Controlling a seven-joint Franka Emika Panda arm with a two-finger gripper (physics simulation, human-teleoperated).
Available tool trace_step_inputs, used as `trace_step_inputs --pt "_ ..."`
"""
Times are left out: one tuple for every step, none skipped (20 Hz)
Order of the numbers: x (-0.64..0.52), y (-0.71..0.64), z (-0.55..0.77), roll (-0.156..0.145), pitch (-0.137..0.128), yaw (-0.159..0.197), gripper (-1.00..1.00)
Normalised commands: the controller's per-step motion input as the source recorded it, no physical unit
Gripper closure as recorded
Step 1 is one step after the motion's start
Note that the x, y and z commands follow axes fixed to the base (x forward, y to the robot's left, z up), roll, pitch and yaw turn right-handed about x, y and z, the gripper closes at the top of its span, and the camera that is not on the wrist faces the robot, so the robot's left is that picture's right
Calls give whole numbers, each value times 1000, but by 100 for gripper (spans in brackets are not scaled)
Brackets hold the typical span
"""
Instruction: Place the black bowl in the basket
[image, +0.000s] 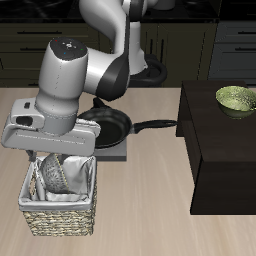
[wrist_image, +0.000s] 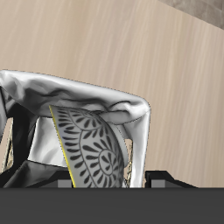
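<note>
The black bowl (image: 64, 176), with a grey patterned surface, stands tilted on its edge inside the basket (image: 60, 220), a square woven wicker basket with white-grey cloth lining near the table's front edge. My gripper (image: 60, 163) hangs straight above the basket, fingers reaching into it and spread wide open. In the wrist view the bowl (wrist_image: 94, 150) shows its patterned side between the dark fingers (wrist_image: 171, 178), with the cloth lining (wrist_image: 79, 87) folded around it. The basket floor under the bowl is hidden.
A black long-handled frying pan (image: 110, 124) sits on a grey slab just behind the basket, handle pointing toward a dark raised cabinet (image: 220, 150). A green bowl (image: 237, 98) rests on that cabinet's top.
</note>
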Motion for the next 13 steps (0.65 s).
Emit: trace_step_inputs --pt "-144 114 -155 44 22 12 -100" --pt "-54 128 40 71 -11 10 -100" --pt "-54 32 55 16 -15 23 -100" --pt "-56 115 27 38 5 -24 -100" --pt "-11 163 85 79 -27 47 -100" --pt "-354 157 237 -2 -15 -6 -100" --pt "-168 129 294 58 -52 -8 -100" --pt "-56 26 222 37 -41 -19 -100" --pt "-246 75 308 31 -23 -67 -100" --pt "-460 207 411 64 -73 -26 -100" --pt "-275 60 365 -66 -136 69 -100" --pt "-168 79 202 -43 -4 -21 -100" --pt "-484 357 361 187 -74 67 -100"
